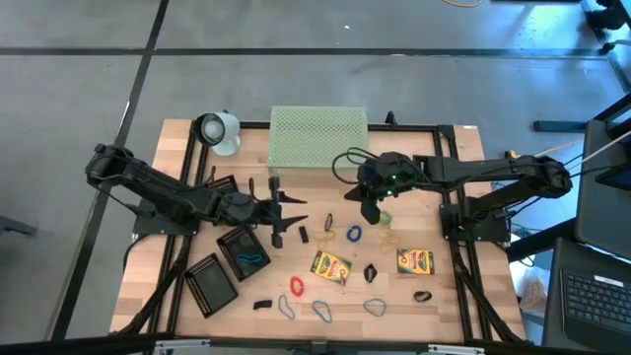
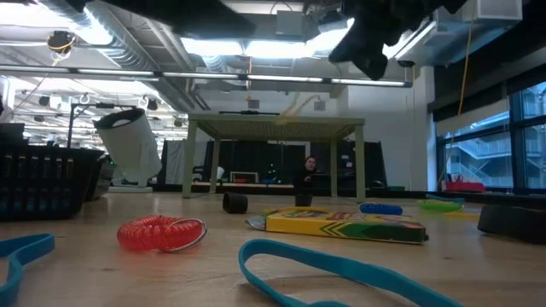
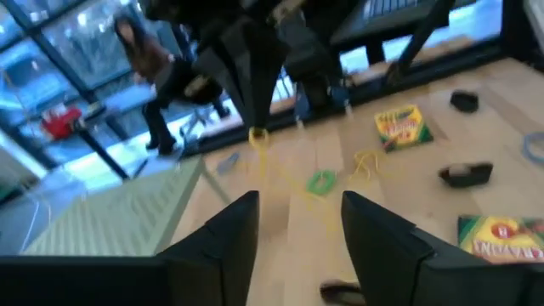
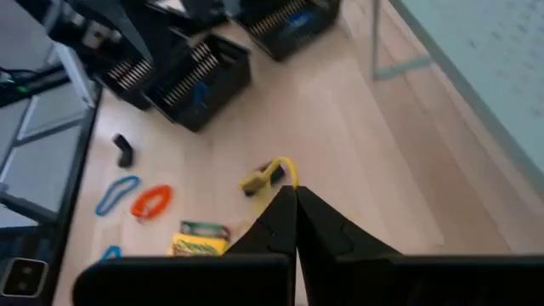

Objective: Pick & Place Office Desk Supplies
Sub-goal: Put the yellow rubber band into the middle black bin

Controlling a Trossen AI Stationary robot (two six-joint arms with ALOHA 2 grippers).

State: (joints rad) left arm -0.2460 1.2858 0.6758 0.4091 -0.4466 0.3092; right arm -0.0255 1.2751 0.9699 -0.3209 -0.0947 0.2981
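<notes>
- My right gripper [image 4: 295,194] is pinched fully shut on a yellow rubber band [image 4: 270,176], which loops out from between my fingertips; I hold it raised above the table in front of the pale-green perforated stand [image 1: 317,136].
- My left gripper [image 3: 293,223] has its 2 fingers parted with nothing between them; it is raised high over the wood on the left half of the table, just beside the nearest black mesh tray [image 1: 244,248].
- The wooden table [image 1: 449,296] is pale, with a black frame along its edges.
- 2 crayon boxes lie flat on it: one crayon box [image 1: 331,266] near the middle, the other crayon box [image 1: 415,261] to its right.
- Between them and my raised gripper lie a blue rubber band [image 1: 354,235] and a loose yellow loop [image 1: 389,237].
- A red rubber band [image 2: 161,234] lies toward the front edge, with blue-grey loops [image 1: 321,311] near it and small black binder clips [image 1: 370,272] scattered about.
- A second black mesh tray [image 1: 212,283] sits at an angle at the front left, and a third tray [image 1: 221,186] sits farther back by my left arm.
- A white cylinder [image 1: 216,131] stands at the back-left corner of the table.
- Around the table the floor is grey with dark seams.
- From table height the room shows bright ceiling lights, exposed ducts, and large windows at the right.
- A person [image 2: 308,173] is far behind the stand.
</notes>
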